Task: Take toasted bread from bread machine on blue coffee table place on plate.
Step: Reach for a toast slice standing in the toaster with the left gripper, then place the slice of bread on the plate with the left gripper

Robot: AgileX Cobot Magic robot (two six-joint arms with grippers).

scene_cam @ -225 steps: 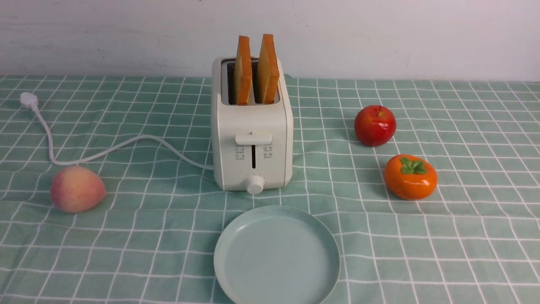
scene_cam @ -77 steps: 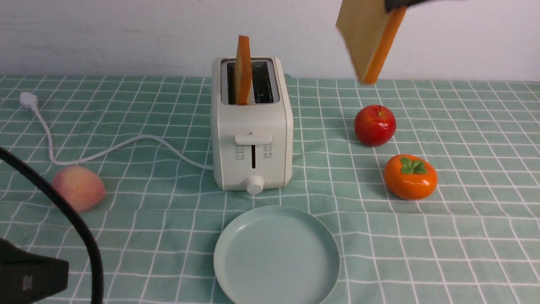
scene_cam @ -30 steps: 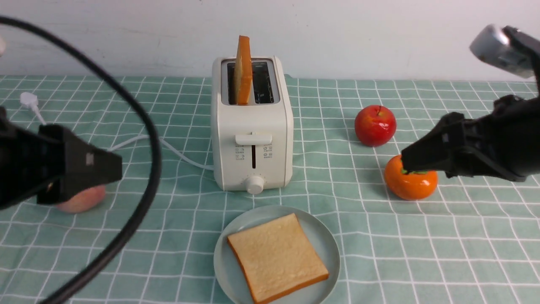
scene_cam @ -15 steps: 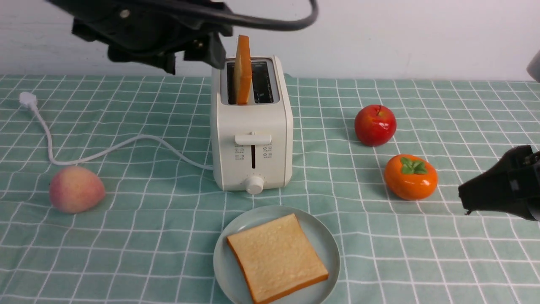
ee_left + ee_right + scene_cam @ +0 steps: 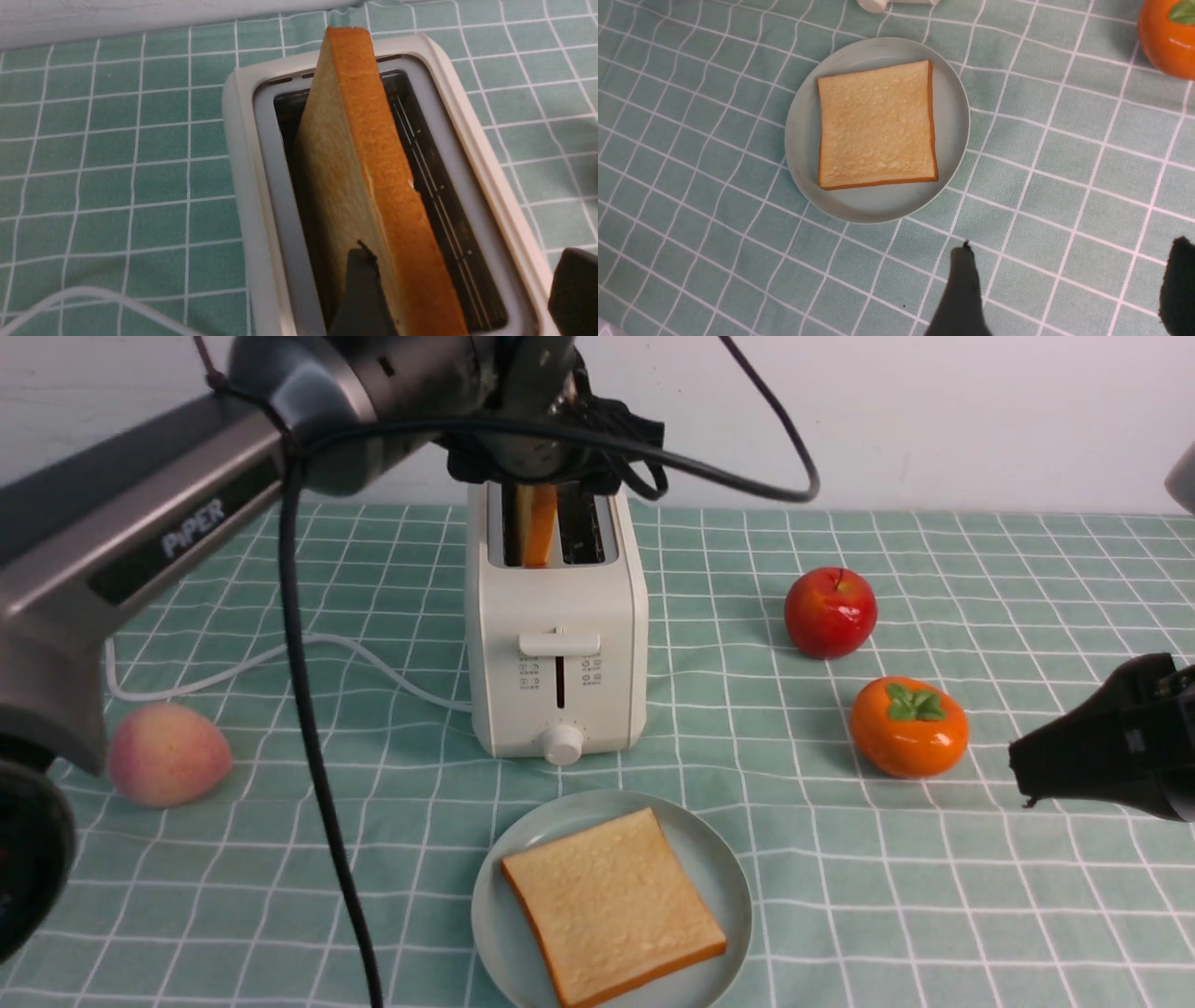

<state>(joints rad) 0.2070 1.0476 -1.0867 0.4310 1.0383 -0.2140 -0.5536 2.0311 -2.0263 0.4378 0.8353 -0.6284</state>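
One toasted bread slice [image 5: 539, 527] stands upright in the left slot of the cream-white bread machine [image 5: 557, 644] on the blue coffee table [image 5: 840, 896]. My left gripper [image 5: 467, 280] hangs open right over it. One finger [image 5: 362, 289] lies by the slice's pale face [image 5: 336, 186]; the other is out past the bread machine's wall. A second slice [image 5: 611, 905] lies flat on the pale plate [image 5: 728, 868] in front. My right gripper [image 5: 1069, 280] stands open over bare cloth to the right of the plate [image 5: 803, 140], with nothing between its fingers.
A red apple [image 5: 830, 613] and an orange persimmon [image 5: 907, 726] sit right of the bread machine, the persimmon close to my right gripper [image 5: 1027, 775]. A peach [image 5: 168, 753] and the white cord [image 5: 373, 663] lie on the left, under my left arm [image 5: 187, 532].
My left arm has swung in from the left and come over the bread machine, its fingers now either side of the standing slice. My right gripper has drawn back to the right.
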